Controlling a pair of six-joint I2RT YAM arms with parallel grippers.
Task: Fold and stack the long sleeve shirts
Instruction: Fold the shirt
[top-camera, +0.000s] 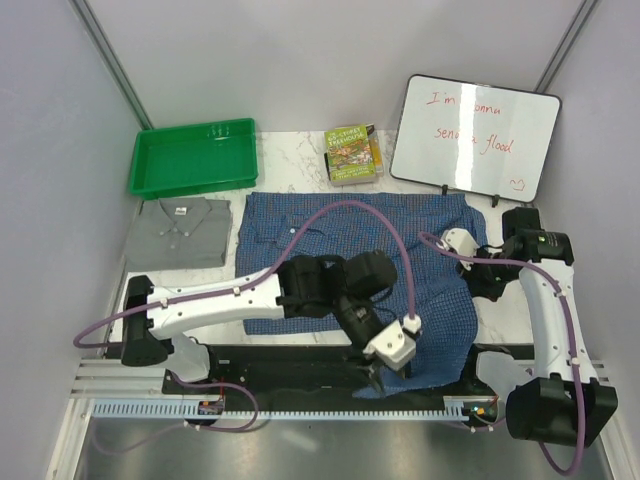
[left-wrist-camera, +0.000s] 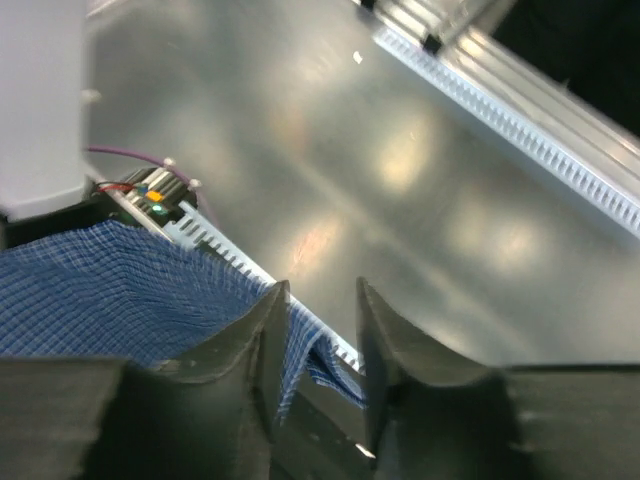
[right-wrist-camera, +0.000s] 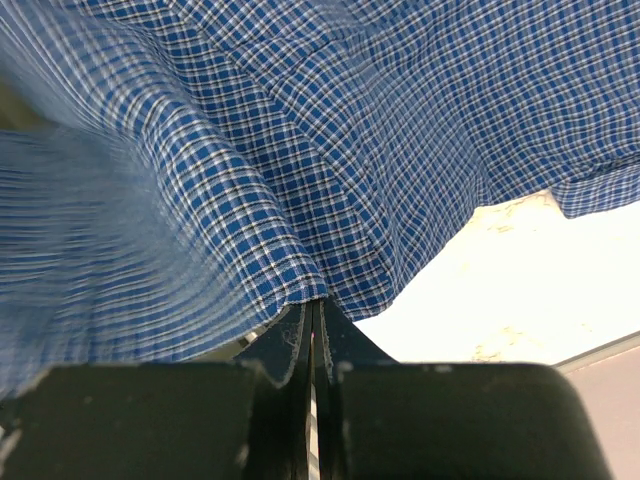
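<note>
A green tray (top-camera: 150, 172) sits far beyond the left pincer (top-camera: 373, 380) and off to its left, at the back of the white, stone-look worktop (top-camera: 295, 158). A small book (top-camera: 352, 154) with a green cover lies straight beyond the pincer, also at the back. A whiteboard (top-camera: 475, 135) with red writing stands tilted just right of the book. Nearer than the pincer runs a toothed metal strip (top-camera: 300, 409), then a shiny grey metal sheet (top-camera: 300, 450).
</note>
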